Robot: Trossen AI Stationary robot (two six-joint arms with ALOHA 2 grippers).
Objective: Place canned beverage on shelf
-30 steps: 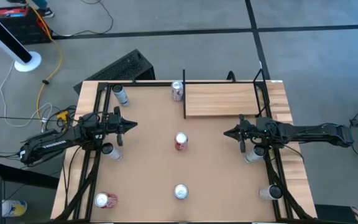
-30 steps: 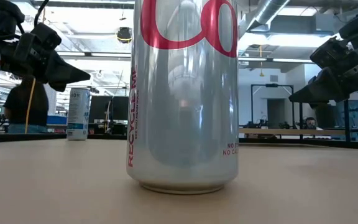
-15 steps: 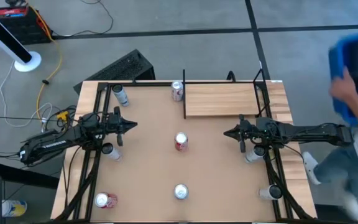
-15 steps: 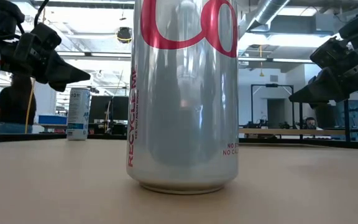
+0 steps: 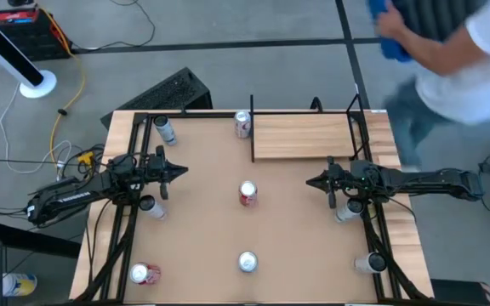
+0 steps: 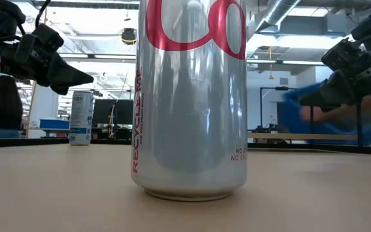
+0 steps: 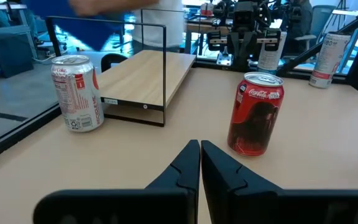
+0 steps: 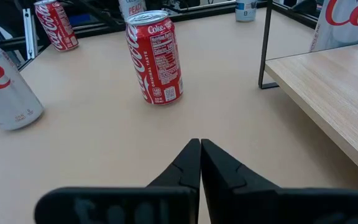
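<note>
The shelf, a pale wood board with thin black posts, stands at the table's far right. A red can stands upright at the table's middle, seen also as the red can and the red can. A silver can stands by the shelf's left post. Another silver can stands near the front edge and fills the low view as the silver can. My left gripper is shut, level, left of the red can. My right gripper is shut, right of it. Neither holds anything.
More cans stand at the far left, under each arm and at the near right; a red one stands at the near left. A person with a blue thing passes beyond the far right corner.
Both arms and all cans have kept still. A person carrying a blue thing has walked along the table's right side toward its far right corner.
</note>
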